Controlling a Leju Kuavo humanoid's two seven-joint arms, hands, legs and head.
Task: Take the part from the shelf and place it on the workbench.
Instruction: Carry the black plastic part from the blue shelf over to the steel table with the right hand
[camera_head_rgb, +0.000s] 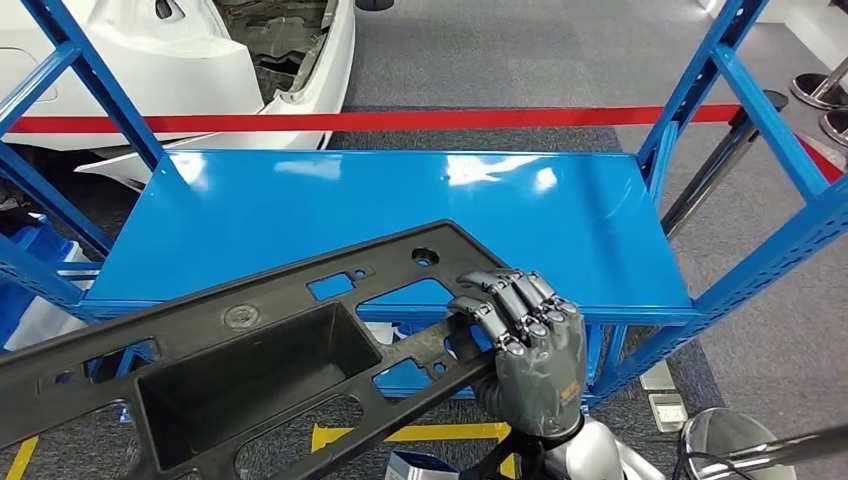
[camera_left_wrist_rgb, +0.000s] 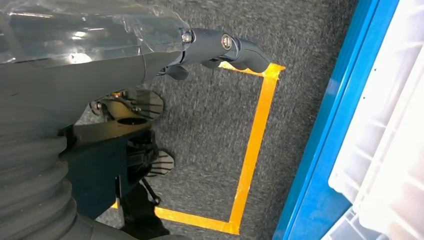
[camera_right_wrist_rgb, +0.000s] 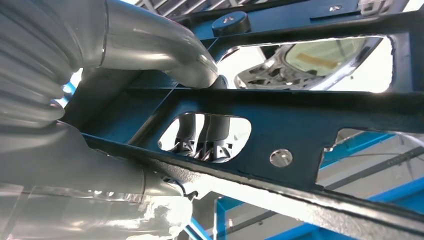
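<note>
Grey carpet with yellow floor tape (camera_left_wrist_rgb: 252, 145) runs under all of this, and the blue shelf (camera_head_rgb: 380, 215) sits right ahead of you with its top deck bare and glossy. Your long black part (camera_head_rgb: 250, 345) is already off that deck, hanging in front of its near edge and slanting down toward your left. Your right hand (camera_head_rgb: 525, 345) grips its high end, fingers curled over the rim, and the right wrist view shows fingertips (camera_right_wrist_rgb: 210, 137) poking through one of the cut-outs. Your left hand (camera_left_wrist_rgb: 220, 50) shows above the carpet, fingers stretched out; whether it bears any of the load, I cannot tell. I'd say level the part before you turn, keep that low end clear of the shelf's upright (camera_head_rgb: 745, 130), and watch the red barrier strap (camera_head_rgb: 380, 121) and white car body (camera_head_rgb: 180, 60) behind.
</note>
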